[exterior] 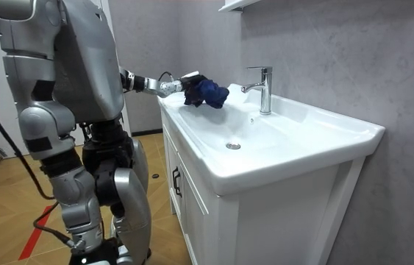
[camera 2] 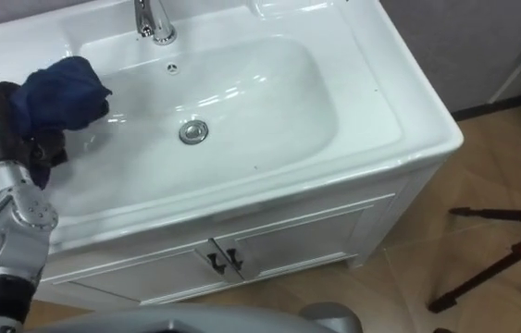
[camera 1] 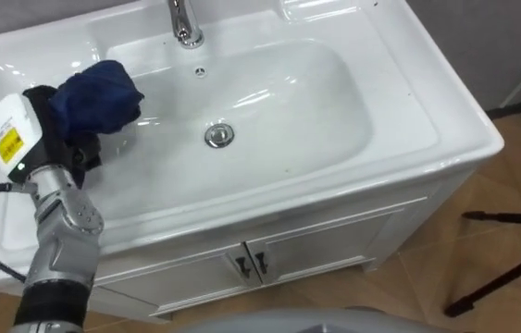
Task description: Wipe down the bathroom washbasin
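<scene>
1. Basin: white, glossy, hard; I judge it slick under a wipe.
2. Blue cloth: soft, light, bunched above the basin's left edge.
3. Left hand: fingers curled round the cloth's bunch; I'd grip there.

Bright, perhaps overhead light; basin glares.

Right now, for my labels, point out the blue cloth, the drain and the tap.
blue cloth point(camera 1: 98, 92): left eye view, bunched middle.
drain point(camera 1: 220, 135): left eye view, metal centre.
tap point(exterior: 265, 92): room view, upright stem.
</scene>
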Robot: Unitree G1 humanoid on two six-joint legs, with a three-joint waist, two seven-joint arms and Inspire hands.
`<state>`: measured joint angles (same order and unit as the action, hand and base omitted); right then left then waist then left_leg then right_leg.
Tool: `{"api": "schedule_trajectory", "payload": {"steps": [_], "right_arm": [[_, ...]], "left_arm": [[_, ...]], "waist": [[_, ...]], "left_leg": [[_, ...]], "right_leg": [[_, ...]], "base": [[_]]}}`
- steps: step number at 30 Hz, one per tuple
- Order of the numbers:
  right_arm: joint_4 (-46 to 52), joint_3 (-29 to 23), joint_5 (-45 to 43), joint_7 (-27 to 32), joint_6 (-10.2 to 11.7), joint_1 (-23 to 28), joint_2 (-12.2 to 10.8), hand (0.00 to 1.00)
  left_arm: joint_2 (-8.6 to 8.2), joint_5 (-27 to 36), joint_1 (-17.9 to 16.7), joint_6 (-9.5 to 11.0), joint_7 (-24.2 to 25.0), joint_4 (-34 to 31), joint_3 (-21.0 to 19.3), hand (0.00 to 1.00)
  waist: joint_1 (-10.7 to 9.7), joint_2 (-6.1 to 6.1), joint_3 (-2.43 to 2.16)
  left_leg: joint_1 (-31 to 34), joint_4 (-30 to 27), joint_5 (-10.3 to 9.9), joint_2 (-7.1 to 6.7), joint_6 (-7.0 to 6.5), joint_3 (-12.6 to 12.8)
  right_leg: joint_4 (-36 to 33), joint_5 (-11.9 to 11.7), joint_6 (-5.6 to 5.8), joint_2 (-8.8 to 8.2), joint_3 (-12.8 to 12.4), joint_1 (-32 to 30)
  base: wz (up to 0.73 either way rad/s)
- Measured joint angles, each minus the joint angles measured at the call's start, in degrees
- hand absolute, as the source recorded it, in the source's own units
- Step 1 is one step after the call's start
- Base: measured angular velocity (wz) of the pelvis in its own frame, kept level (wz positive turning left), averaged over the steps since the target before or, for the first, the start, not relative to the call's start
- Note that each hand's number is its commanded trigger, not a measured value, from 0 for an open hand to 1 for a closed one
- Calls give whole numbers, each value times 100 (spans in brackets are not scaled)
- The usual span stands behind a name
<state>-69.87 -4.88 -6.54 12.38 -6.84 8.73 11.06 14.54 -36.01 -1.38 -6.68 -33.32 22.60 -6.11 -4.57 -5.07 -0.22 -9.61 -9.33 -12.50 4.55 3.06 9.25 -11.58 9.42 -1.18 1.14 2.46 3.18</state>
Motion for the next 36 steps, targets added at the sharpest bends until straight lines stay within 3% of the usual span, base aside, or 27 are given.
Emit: {"api": "schedule_trajectory", "payload": {"steps": [5, 16, 21, 29, 30, 31, 32, 36], "right_arm": [[2, 23, 183, -4, 0, 29, -6, 0], [8, -47, 173, -58, -34, 26, -7, 0], [8, -46, 161, -50, -82, 36, -8, 0], [11, -42, 146, -56, -97, 54, -7, 0], [11, -42, 146, -60, -96, 60, -7, 0], [11, -42, 146, -70, -96, 74, -7, 0], [10, -43, 144, -82, -95, 91, -7, 0], [16, -45, 137, -96, -69, 146, -8, 0]], "left_arm": [[8, 550, -248, 115, -346, -1, -163, 100], [4, 889, -594, 121, -666, -59, -765, 100], [3, 909, -641, 116, -773, -58, -776, 100], [2, 911, -706, 62, -777, -52, -789, 100], [2, 911, -711, 62, -777, -52, -791, 94], [2, 912, -716, 62, -777, -52, -792, 64], [2, 911, -718, 63, -777, -52, -794, 0], [2, 936, -720, 66, -786, -3, -828, 0]], "waist": [[32, -13, 2], [218, 9, -15], [330, 29, -35], [336, 17, -35], [335, 16, -34], [334, 13, -33], [331, 14, -34], [318, 13, -34]], "left_leg": [[-7, 9, 0, -7, 0, -3], [-24, -1, 0, -19, -1, -14], [-16, -1, 0, -19, -1, -47], [2, 14, -1, -23, -3, -91], [2, 18, -2, -23, -4, -93], [3, 27, -4, -23, -8, -99], [1, 41, -5, -23, -9, -111], [-20, 58, -3, -25, -12, -140]], "right_leg": [[-9, 12, 12, -5, -2, 40], [-136, 77, 7, -21, 27, -27], [-131, 69, 1, -35, 95, -20], [-122, 69, 2, -62, 194, -13], [-120, 70, 1, -62, 198, -13], [-118, 70, 2, -63, 207, -13], [-118, 70, 2, -63, 218, -12], [-115, 71, 1, -62, 225, 6]], "base": [[1], [1], [3], [2], [0], [0], [4], [1]]}}
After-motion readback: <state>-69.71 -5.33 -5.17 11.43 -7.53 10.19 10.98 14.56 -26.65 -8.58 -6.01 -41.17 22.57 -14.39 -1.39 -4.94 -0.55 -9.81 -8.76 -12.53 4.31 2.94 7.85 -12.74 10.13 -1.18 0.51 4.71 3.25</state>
